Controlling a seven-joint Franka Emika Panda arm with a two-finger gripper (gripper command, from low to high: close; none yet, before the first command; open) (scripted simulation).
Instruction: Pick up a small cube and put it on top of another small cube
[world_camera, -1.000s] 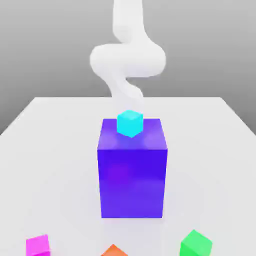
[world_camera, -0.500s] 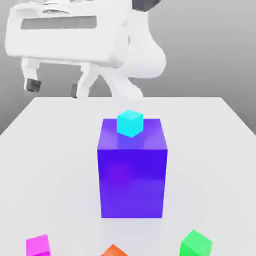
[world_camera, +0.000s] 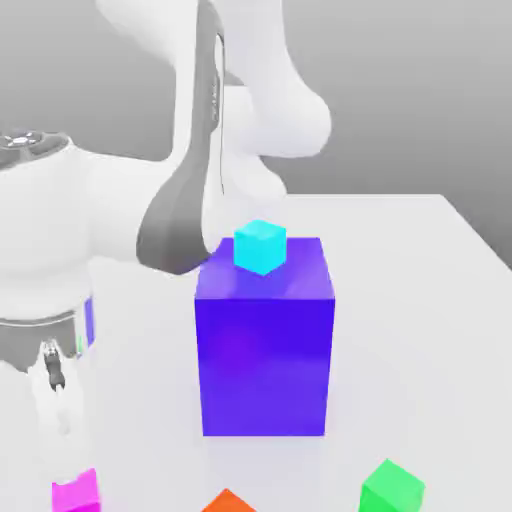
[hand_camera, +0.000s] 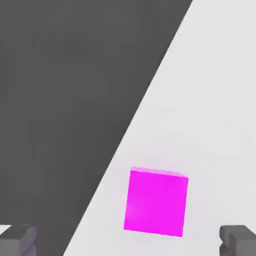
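Holds the hand low at the exterior view's left, pointing down over the magenta cube, with fingers wide apart and nothing clamped. Shows the magenta cube on the bench in the exterior view's near left corner; in the hand view, near the bench's straight edge, with a dark area beyond. Cannot tell from here about any touch between hand and cube. Shows a cyan cube resting on top of the big purple-blue block, near the middle. Shows also an orange cube in front of the block and a green cube towards the exterior view's right, well apart.
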